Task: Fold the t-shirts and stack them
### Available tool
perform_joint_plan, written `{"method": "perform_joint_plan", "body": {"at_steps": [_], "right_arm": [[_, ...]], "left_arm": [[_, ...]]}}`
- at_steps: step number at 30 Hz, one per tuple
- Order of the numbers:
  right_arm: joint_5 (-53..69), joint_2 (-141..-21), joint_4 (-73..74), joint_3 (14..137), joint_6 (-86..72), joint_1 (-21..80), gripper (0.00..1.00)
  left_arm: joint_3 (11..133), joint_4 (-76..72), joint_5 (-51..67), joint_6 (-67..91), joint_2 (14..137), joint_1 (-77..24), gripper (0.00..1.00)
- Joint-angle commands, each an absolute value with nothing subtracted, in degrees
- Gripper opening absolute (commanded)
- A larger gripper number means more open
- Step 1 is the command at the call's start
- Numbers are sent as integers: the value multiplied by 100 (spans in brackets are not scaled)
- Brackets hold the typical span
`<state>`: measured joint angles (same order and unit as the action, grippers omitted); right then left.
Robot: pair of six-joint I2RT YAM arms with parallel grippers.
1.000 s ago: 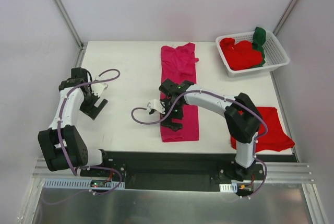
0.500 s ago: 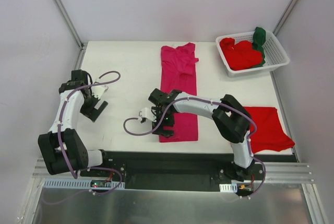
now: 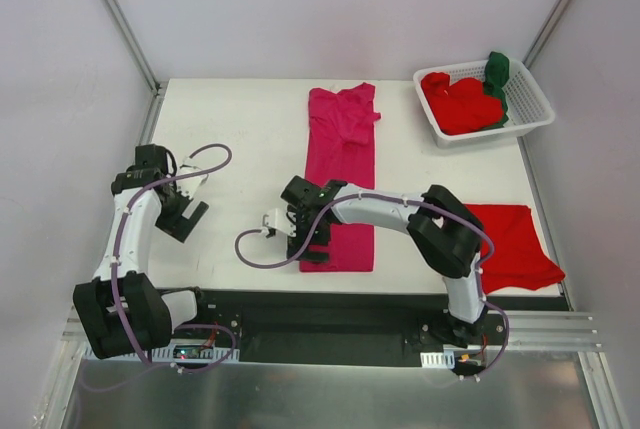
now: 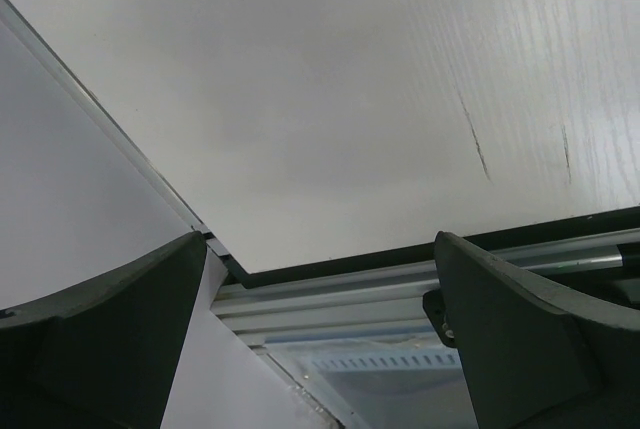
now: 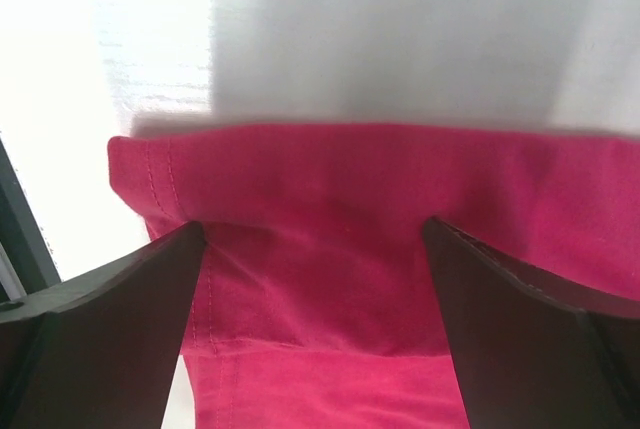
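We see a long folded magenta-pink cloth t-shirt (image 3: 343, 144) lying as a strip in the middle of the white counter (image 3: 240, 129). The right pincer (image 3: 310, 239) stands wide apart over the near left corner of this strip. The left pincer (image 3: 183, 216) is also apart, above bare counter at the left. A bright red cloth t-shirt (image 3: 515, 244) lies at the near right. Other red shirts (image 3: 460, 104) and a dark green shirt (image 3: 497, 74) sit in the white slotted plastic basket (image 3: 535, 109).

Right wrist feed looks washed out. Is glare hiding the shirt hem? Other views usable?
Right wrist: the table is blown out white at upper left, but the magenta shirt hem and its stitching read clearly. Left wrist: no blow-out, table grain visible. Top external: evenly lit, sharp.
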<state>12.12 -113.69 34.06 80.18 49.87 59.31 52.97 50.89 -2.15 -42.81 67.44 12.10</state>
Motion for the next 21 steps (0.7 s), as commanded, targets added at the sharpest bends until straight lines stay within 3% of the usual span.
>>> {"method": "perform_joint_plan", "body": {"at_steps": [1,8,21], "right_arm": [[844,-10917,3647,7962,4553,5915,96],[510,-10644,4254,8367,4596,5906,96],[747,-10626,3832,7111,4263,5836,96]], "left_arm": [[5221,5291,-35,-4245,6469,1222,100],[5388,5309,-9,-4175,6469,1230,99],[5195,5309,-9,-4254,6293,1222,99]]}}
